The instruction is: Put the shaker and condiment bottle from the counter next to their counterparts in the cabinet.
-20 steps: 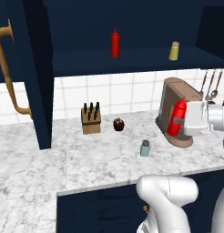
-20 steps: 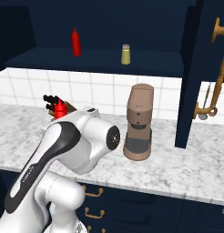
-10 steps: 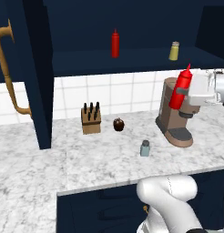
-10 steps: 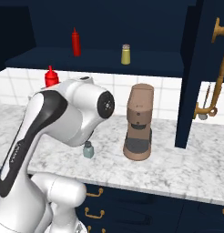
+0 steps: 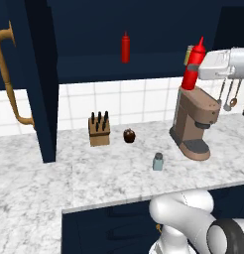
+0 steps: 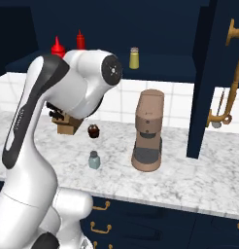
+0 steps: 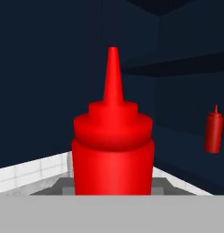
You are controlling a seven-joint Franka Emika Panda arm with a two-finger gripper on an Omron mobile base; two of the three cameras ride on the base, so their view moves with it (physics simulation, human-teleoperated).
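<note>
Two red squeeze bottles show, one held aloft and one standing on the shelf. The cabinet [image 5: 94, 69] spans the wall above the counter [image 5: 104, 173], its tall door [image 5: 39, 79] swung open at the left with a curved brass handle [image 5: 10, 74]. On the counter stand a brown coffee machine [image 5: 193, 124], a knife block [image 5: 99, 130], a small dark round thing [image 5: 129, 135] just beside the block, and the shaker [image 5: 157, 161], upright and alone in front of the machine.

The condiment bottle [image 5: 193, 67] hangs in the air well to the left of the coffee machine, near the cabinet shelf's front edge. Its long axis runs nearly vertical, nozzle up, with a slight lean of the tip toward the right in the left base view. In the hand view the bottle [image 7: 113, 150] stands straight, nozzle toward the top.

The gripper [image 5: 206, 70] reaches in from the right and clasps the bottle's body; its fingers are hidden, so how far apart they stand cannot be read.

On the shelf the darker red bottle [image 5: 125, 48] stands upright, well apart from the held one, and the yellowish shaker [image 6: 134, 58] stands further along the shelf.
</note>
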